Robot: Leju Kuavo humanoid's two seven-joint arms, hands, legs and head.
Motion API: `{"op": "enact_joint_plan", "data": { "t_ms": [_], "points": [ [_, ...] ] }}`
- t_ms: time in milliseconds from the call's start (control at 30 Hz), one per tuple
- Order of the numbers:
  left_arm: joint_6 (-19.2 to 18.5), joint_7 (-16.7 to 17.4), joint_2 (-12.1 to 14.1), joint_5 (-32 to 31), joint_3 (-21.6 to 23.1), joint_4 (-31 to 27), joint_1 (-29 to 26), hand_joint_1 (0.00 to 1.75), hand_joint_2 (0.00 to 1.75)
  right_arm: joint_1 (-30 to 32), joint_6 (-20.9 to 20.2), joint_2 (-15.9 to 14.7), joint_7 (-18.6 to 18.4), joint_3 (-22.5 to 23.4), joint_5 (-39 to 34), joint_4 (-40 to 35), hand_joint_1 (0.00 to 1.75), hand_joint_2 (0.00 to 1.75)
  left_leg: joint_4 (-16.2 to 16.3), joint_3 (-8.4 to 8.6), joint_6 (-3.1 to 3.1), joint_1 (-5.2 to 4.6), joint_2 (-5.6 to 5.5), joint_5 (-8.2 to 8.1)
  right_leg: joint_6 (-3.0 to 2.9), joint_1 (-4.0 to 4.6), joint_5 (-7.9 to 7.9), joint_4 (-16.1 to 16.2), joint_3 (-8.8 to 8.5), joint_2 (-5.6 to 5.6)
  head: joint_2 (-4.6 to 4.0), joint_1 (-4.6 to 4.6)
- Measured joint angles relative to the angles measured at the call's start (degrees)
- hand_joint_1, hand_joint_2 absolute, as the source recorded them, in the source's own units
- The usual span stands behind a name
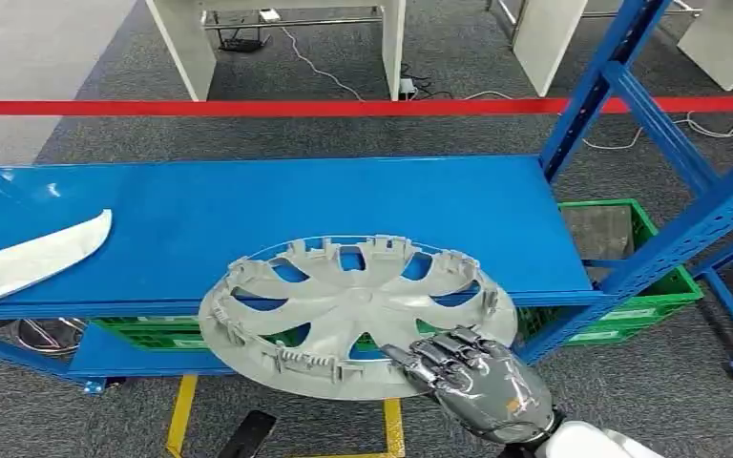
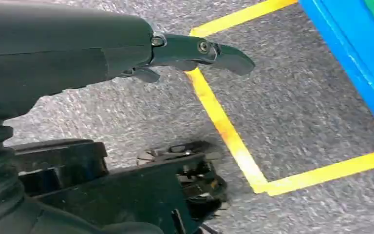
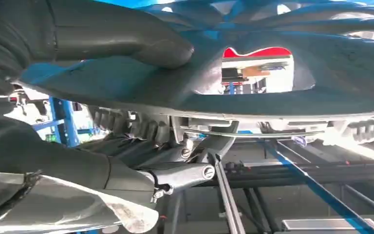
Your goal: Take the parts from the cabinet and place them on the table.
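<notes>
At the shelf (image 1: 277, 205) edge, right hand (image 1: 472, 377) grips the hubcap (image 1: 344, 310) rim; left hand (image 2: 126, 53) hangs holding nothing, fingers' spread unclear. Pickup step; next probably lift clear, carry to table.

Even overhead light, soft glare on the blue shelf (image 1: 344, 205). Left wrist view shows motion-blurred floor (image 2: 297, 122); right wrist view is backlit, dim, close parts unfocused.

The wheel cover (image 1: 353, 315) overhangs the near edge of the shelf (image 1: 277, 205), right of its middle, with the right hand (image 1: 472, 377) gripping its near right rim. A flat panel (image 1: 33, 258) lies on the shelf's far left end. Crates (image 1: 644, 286) sit under the shelf, reaching out past its right end. A tape barrier (image 1: 248, 108) crosses behind the shelf.
</notes>
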State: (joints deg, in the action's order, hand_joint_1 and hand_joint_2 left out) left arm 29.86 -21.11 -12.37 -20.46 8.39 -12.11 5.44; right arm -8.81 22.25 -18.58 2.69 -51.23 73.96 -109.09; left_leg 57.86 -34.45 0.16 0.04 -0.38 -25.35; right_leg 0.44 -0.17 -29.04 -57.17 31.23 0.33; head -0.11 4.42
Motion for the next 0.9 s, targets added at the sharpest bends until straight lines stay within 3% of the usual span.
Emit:
{"op": "enact_joint_plan", "data": {
  "t_ms": [33,67,133,167,200,233,267,533,567,633,667,700,800,833,867,900],
  "points": [
    [0.06,1.55,0.00,-0.50,0.00,0.00,0.00,0.00,1.75,0.03,-0.04,0.00,0.00,-0.07,-0.06,-0.02,1.75,1.75,0.00,0.00,0.00,0.00,0.00,0.00,0.00,0.00,0.00,0.00,0.00,0.00,0.00,0.00],
    [0.15,2.87,0.13,-0.87,0.00,0.00,-0.01,0.00,1.75,0.07,-0.07,0.00,0.00,-0.13,0.02,-0.02,1.75,1.75,0.33,-0.05,0.77,-0.32,0.01,-0.38,0.63,-0.35,0.20,0.48,-0.11,-0.12,0.00,0.04],
    [0.52,3.73,0.09,-1.31,0.02,0.00,-0.05,0.00,1.75,0.18,-0.11,0.00,0.00,-0.26,0.26,-0.26,1.75,1.75,-1.87,1.35,1.35,-0.11,-0.02,0.48,1.05,-0.16,0.50,1.77,-0.88,-0.07,0.00,0.07],
    [0.72,3.88,0.13,-1.53,0.04,0.00,-0.16,0.00,1.75,0.45,-0.11,0.00,0.00,-0.35,0.29,-0.28,1.75,1.75,-2.72,1.80,-0.39,-0.33,-0.06,1.11,0.02,-0.13,1.66,2.26,-1.50,-0.12,0.00,-0.20],
    [0.79,3.88,0.09,-1.75,0.04,0.00,-0.16,0.00,1.75,0.09,0.04,0.00,-0.07,-0.39,0.39,-0.33,1.75,1.75,-3.15,1.88,-0.18,-0.23,-0.09,1.44,-0.52,-0.14,1.24,2.64,-1.79,-0.22,-0.04,-0.50],
    [0.68,3.95,0.11,-1.75,0.07,0.00,-0.08,0.00,1.75,0.23,0.04,0.00,-0.11,-0.46,0.66,-0.28,1.75,1.75,-2.97,1.77,0.13,-0.31,-0.11,1.34,0.06,-0.30,1.28,2.81,-1.63,-0.30,-0.02,-0.33],
    [0.68,3.97,0.11,-1.70,0.07,0.00,-0.16,0.00,1.75,0.46,0.04,0.00,-0.15,-0.55,0.85,-0.30,1.75,1.75,-2.83,1.81,0.31,-0.38,-0.10,1.19,0.18,-0.33,1.20,2.81,-1.72,-0.25,-0.02,-0.39],
    [-0.07,4.43,0.11,-1.72,0.07,0.00,-0.23,0.00,1.75,1.10,0.09,0.00,-0.61,-0.70,0.85,-0.31,1.75,1.75,-2.68,1.77,0.48,-0.45,-0.07,1.02,0.36,-0.40,1.08,2.75,-1.72,-0.27,-0.02,-0.39],
    [-0.07,4.45,0.15,-1.75,0.07,0.00,-0.22,0.00,1.75,1.14,0.09,0.02,-0.63,-0.70,0.85,-0.31,1.75,1.75,-2.14,1.63,0.99,-0.76,-0.05,0.63,0.84,-0.79,1.27,3.26,-1.85,-0.27,-0.02,-0.37],
    [-0.02,4.45,0.13,-1.86,0.07,0.00,-0.23,0.00,1.75,1.10,0.11,0.02,-0.66,-0.70,0.85,-0.33,1.75,1.75,-3.28,2.09,1.90,-0.69,-0.10,1.35,1.53,-0.52,1.58,3.44,-2.16,-0.33,-0.02,-0.33],
    [-0.02,4.45,0.02,-1.90,0.07,0.00,-0.21,0.00,1.75,1.20,0.11,0.00,-0.70,-0.70,0.83,-0.31,1.75,1.75,-4.45,2.78,1.91,-0.13,0.16,2.02,1.43,-0.57,0.76,2.84,-1.68,-0.29,-0.02,-0.37],
    [0.00,4.45,0.02,-1.99,0.07,0.00,-0.17,0.00,1.75,1.10,0.11,0.00,-0.79,-0.70,0.79,-0.31,1.75,1.75,-4.79,2.88,2.22,0.02,0.19,2.18,1.47,-0.54,-1.29,0.41,-0.52,-0.31,-0.02,-0.61],
    [-0.07,4.45,0.00,-2.16,0.07,0.00,-0.25,0.00,1.75,1.30,0.11,0.00,-0.79,-0.70,0.79,-0.24,1.75,1.75,-4.65,2.63,2.21,0.06,0.27,2.17,2.09,-0.99,-7.40,-13.32,5.86,-0.30,-0.02,-0.52],
    [-0.20,4.47,0.02,-2.14,0.07,0.00,-0.26,0.00,1.75,1.36,0.11,0.00,-0.81,-0.70,0.79,-0.20,1.75,1.75,-4.49,2.52,2.13,0.14,0.28,2.14,2.29,-1.22,-7.44,-15.49,6.97,-0.34,-0.02,-0.53],
    [-0.26,4.47,0.02,-2.14,0.07,0.00,-0.26,0.00,1.75,1.48,0.09,0.00,-0.81,-0.70,0.79,-0.15,1.75,1.75,-4.30,2.47,1.85,0.32,0.27,2.02,2.58,-1.52,-5.93,-14.59,6.51,-0.37,-0.02,-0.52],
    [-0.39,4.47,-0.02,-2.14,0.07,0.00,-0.26,0.00,1.75,1.52,0.11,0.00,-0.83,-0.70,0.79,-0.15,1.75,1.75,-3.93,2.39,1.43,0.60,0.24,1.83,3.01,-1.83,-3.45,-11.08,4.73,-0.41,-0.02,-0.52]
  ]
}}
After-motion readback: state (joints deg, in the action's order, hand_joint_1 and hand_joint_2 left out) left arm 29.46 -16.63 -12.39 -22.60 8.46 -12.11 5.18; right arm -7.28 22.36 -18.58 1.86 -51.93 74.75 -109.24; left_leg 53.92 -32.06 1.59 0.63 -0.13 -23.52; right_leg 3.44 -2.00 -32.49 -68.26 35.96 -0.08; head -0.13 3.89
